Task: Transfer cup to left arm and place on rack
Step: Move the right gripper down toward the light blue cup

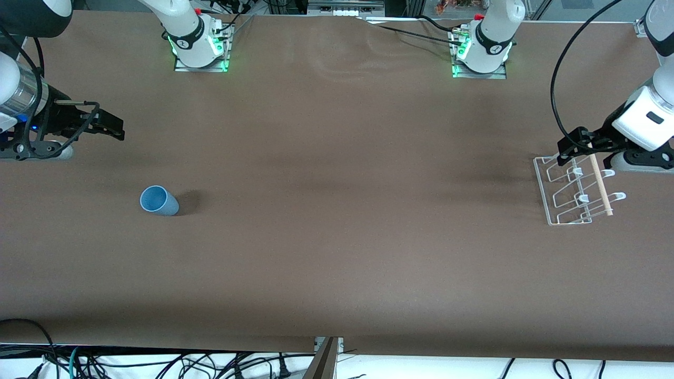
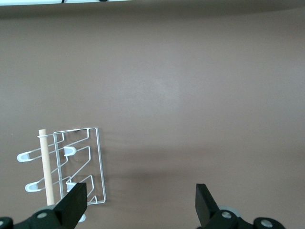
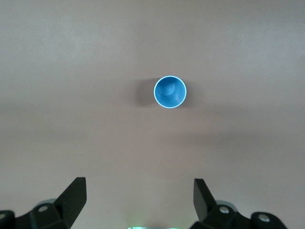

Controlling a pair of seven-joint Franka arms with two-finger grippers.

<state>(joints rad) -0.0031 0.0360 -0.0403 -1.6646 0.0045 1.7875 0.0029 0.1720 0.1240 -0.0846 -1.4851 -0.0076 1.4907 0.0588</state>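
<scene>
Light-blue plastic cup [image 1: 158, 200] is standing upright, mouth up, on the brown table [image 1: 337, 221] toward the right arm's end, alone, nothing touching it. Right wrist view is looking straight down into the cup [image 3: 170, 92]; inside is showing bare.

Right gripper [image 1: 108, 125] is hanging over the table at the right arm's end, above a spot farther from the front camera than the cup. Its fingers [image 3: 76, 195] are standing spread wide, holding nothing.

White wire rack [image 1: 571, 190] is sitting at the left arm's end of the table, well apart from the cup. Its pale wooden rod [image 1: 600, 185] is running along the side toward the table's end, with looped prongs sticking out past it.

Left gripper [image 1: 576, 143] is hovering over the rack's edge that lies farther from the front camera, not touching the wire as far as I can tell. Its fingers [image 2: 76, 202] are also spread wide, with nothing between them. Left wrist view is showing the rack [image 2: 78, 164] and rod [image 2: 46, 167] below one finger, bare table under the other.

Both arm bases are showing green lights along the table edge farthest from the front camera.
</scene>
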